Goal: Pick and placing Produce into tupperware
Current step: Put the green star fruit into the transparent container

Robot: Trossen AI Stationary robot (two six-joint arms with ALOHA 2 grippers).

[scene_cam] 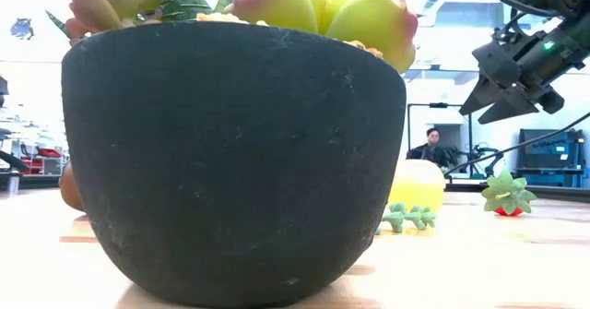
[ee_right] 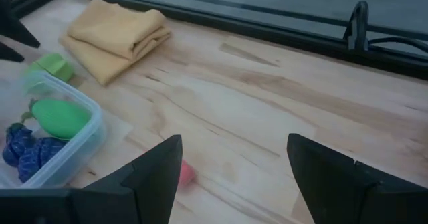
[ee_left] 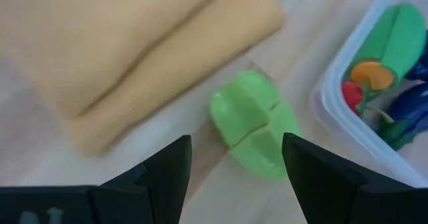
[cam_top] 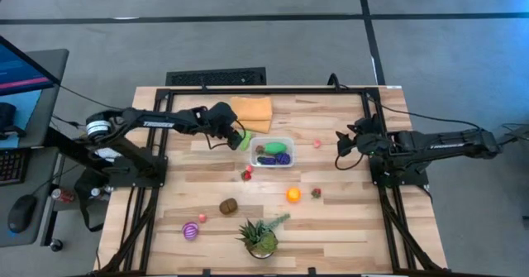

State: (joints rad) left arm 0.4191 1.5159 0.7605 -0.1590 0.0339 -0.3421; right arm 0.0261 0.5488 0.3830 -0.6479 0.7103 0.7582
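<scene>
The tabletop (cam_top: pixel 347 227) is of pale wooden planks in a black metal frame and stands on a grey concrete floor. A folded orange cloth (cam_top: pixel 252 112) lies at the far edge. Just beside it sits the clear tupperware (cam_top: pixel 272 152), with a green piece and a purple piece inside.

The left end effector (cam_top: pixel 239 138) hangs between the cloth and the tub, its fingers spread apart above a light green produce piece (ee_left: pixel 254 122) that lies on the wood, touching neither finger. The right end effector (cam_top: pixel 340 141) waits near the right edge, also released and holding nothing; a small pink piece (ee_right: pixel 186 172) lies before it.

More produce is scattered nearer the front: an orange ball (cam_top: pixel 293 195), a brown piece (cam_top: pixel 228 205), a striped purple one (cam_top: pixel 191 230). A potted plant (cam_top: pixel 260 236) stands at the front edge.

Behind the tabletop, in the room, a person (scene_cam: pixel 430 147) sits far away. A monitor and keyboard stand to the left of the frame.
</scene>
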